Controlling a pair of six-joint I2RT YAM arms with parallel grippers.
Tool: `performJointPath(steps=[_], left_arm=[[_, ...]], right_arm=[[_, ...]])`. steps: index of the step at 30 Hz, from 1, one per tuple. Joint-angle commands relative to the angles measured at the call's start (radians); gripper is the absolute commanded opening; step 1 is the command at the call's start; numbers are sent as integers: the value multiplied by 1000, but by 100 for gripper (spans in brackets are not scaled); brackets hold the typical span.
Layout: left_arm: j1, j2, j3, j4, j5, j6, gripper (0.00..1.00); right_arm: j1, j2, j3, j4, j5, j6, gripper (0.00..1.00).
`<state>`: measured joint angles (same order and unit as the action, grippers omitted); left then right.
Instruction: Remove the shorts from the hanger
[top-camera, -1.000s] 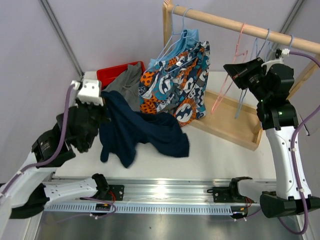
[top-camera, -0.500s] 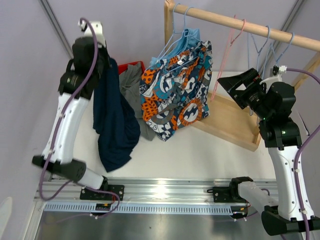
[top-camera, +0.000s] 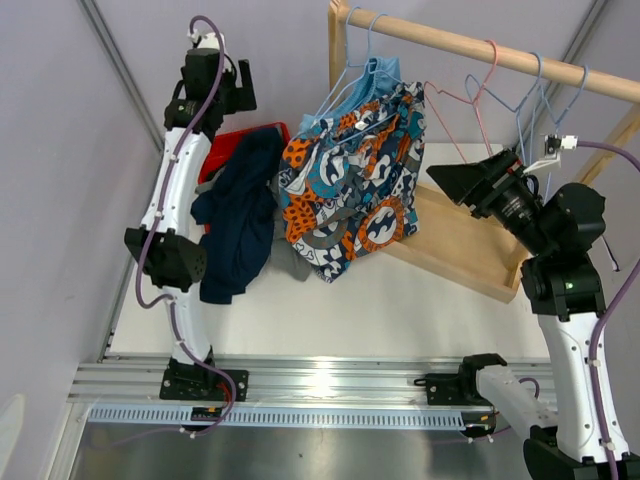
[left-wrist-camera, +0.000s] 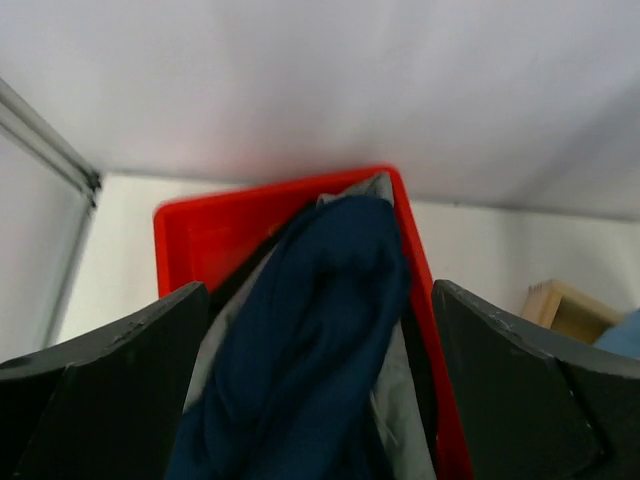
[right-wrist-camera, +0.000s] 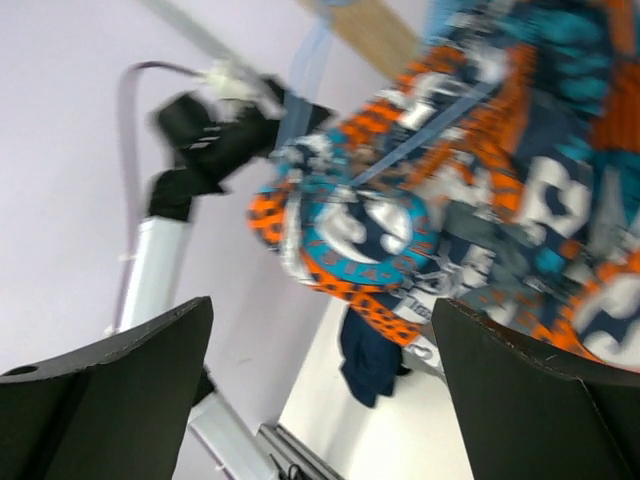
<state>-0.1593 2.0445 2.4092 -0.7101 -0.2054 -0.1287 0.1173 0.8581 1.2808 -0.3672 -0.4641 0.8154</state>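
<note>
The orange, blue and white patterned shorts hang from a light blue hanger on the wooden rail. Navy shorts lie draped over the red bin and down onto the table, on top of grey shorts. My left gripper is open high above the bin; its wrist view looks down on the navy shorts, well below the left gripper. My right gripper is open, to the right of the patterned shorts, touching nothing. The right gripper holds nothing.
Empty pink and blue hangers hang on the rail near my right arm. The rack's wooden base lies on the white table under them. A slanted metal frame post stands left of the raised left arm.
My left arm moved across to high above the red bin with the navy shorts, then opened; the shorts dropped over the bin. My right gripper opened and moved away from the rail.
</note>
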Motion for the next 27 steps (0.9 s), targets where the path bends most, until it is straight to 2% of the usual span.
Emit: performJointPath(steps=[1,3,4,6,8,12,17,21,27], left_arm=[[-3,-110,-107,27,21,-83,99],[-11,-255,-313,67,0,-106,99],[-16,-314,-359,105,-6,-112,99],[-42,-488,-564,136,-25,-117,99],[-66,-649,-702,162,-20,-121,99],[-98,-872,-986,167,0,-123,99],[-118,-1064,-1298,196,14,-83,99],[-134,-1191,-1435,261,15,-101,99],[-138,-1184,-1443,259,-6,-114,99]], right_arm=[[39,13,66,255,-139,28,100],[86,51,121,283,-108,10,99],[158,105,190,274,-87,-42,100],[235,165,262,225,11,-109,99],[310,264,351,192,88,-169,99],[357,430,475,162,174,-205,97],[374,596,560,178,252,-229,96],[384,694,646,188,266,-229,95],[401,798,713,205,311,-223,93]])
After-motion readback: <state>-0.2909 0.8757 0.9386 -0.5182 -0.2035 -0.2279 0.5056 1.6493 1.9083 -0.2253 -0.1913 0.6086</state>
